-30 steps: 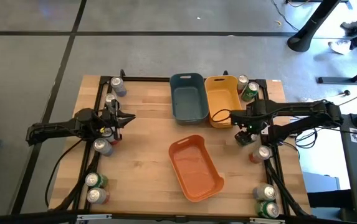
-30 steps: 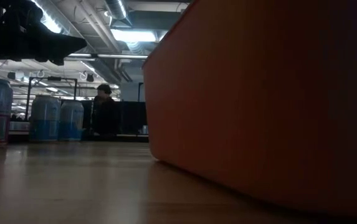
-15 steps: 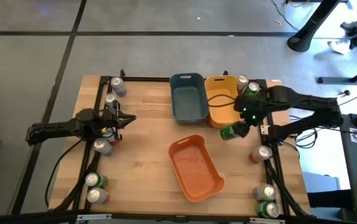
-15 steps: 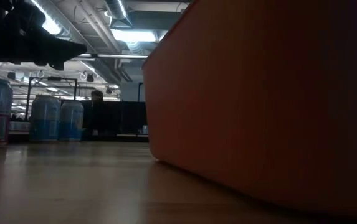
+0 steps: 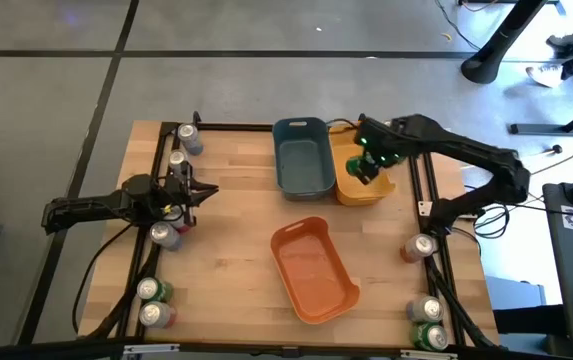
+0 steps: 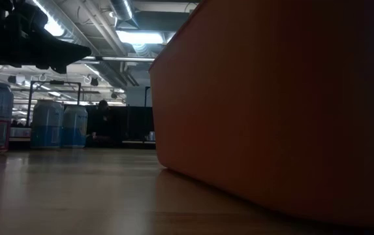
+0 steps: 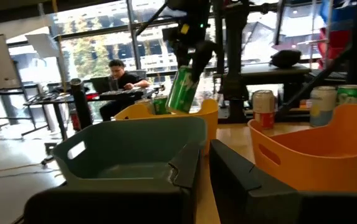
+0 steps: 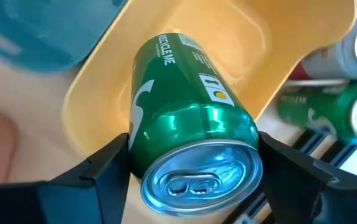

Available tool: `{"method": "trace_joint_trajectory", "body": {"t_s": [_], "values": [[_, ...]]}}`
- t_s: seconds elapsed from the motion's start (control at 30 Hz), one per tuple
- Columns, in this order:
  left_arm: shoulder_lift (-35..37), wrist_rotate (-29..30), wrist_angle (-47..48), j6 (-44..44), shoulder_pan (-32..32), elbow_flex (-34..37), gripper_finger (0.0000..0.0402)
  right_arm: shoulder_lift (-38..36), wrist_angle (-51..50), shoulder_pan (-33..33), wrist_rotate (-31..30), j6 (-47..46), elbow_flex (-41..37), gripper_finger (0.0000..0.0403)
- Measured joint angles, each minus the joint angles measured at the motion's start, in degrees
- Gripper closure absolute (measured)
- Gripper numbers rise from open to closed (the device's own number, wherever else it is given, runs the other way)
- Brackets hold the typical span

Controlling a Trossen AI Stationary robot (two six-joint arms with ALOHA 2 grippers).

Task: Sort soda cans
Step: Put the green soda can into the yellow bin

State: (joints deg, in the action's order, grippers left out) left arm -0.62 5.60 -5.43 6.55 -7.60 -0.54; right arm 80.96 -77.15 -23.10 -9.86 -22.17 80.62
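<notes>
A green can (image 8: 190, 155), tilted lengthwise, label partly readable, is gripped over the yellow bin (image 5: 351, 150) by the right gripper (image 5: 366, 165) fingers; the left gripper (image 5: 191, 193) fingers are closed.

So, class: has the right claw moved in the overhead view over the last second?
Yes. The right claw, shut on the green can, has swung from the table's right rail, away from the orange bin, to over the yellow bin.

Three bins (image 5: 302, 158) are sitting mid-tabletop (image 5: 236, 240); a can (image 5: 363, 169) is hanging over the rear right one, other cans (image 5: 165, 235) lining both edges.
</notes>
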Motion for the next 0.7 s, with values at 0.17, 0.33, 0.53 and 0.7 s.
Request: {"method": "trace_joint_trajectory", "body": {"t_s": [0.17,0.33,0.53,0.7], "values": [[0.0,1.0,0.06,-0.57,-0.02,0.0,0.0373,7.68,3.08,-6.75,0.39,6.79,0.0,0.0123],[0.0,1.01,0.38,-0.68,-0.02,0.0,0.0373,13.15,7.09,-10.38,0.62,11.29,0.0,0.0123],[0.0,2.64,0.37,-1.15,-0.02,0.01,0.0373,15.71,9.23,-12.08,1.5,13.9,0.0,0.0123],[0.0,2.74,0.45,-2.98,-0.02,0.02,0.0373,15.77,13.35,-12.3,1.39,15.1,-0.02,0.0123]]}}
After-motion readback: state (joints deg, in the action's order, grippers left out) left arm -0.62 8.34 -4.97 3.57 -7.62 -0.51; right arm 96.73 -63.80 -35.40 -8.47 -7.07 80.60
